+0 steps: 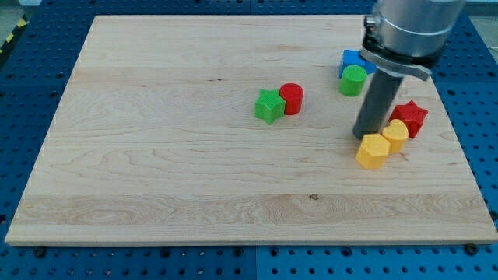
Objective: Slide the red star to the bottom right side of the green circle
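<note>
My tip (364, 138) is resting on the desk (156, 155), seemingly touching the yellow hexagon (373, 151), just left of the red star (410, 117); the green circle (352, 80) is sitting above.

Wooden board (156, 155) on blue pegboard table (23, 257). My tip (362, 138) down at view's right, touching upper left of yellow hexagon (373, 150). Second yellow block (395, 134) touches hexagon, red star (410, 117) just beyond. Green circle (352, 80) against blue block (355, 60) toward view's top. Mid-board: green star (269, 106) touching red cylinder (292, 99).
</note>
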Motion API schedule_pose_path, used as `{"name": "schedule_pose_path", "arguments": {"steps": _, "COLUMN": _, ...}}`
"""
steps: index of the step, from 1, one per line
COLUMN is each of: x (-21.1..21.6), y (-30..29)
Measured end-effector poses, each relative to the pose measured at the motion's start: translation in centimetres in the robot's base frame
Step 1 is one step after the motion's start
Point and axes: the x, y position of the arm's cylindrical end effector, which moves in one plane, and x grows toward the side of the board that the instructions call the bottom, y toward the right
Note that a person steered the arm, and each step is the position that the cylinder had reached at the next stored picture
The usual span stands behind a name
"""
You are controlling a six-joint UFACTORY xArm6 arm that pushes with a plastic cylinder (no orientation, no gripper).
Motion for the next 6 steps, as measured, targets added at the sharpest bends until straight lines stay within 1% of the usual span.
{"name": "schedule_pose_path", "arguments": {"steps": 2, "x": 2.0, "y": 2.6}}
{"name": "schedule_pose_path", "arguments": {"steps": 3, "x": 2.0, "y": 4.6}}
{"name": "schedule_pose_path", "arguments": {"steps": 4, "x": 2.0, "y": 5.3}}
{"name": "schedule_pose_path", "arguments": {"steps": 6, "x": -1.4, "y": 5.2}}
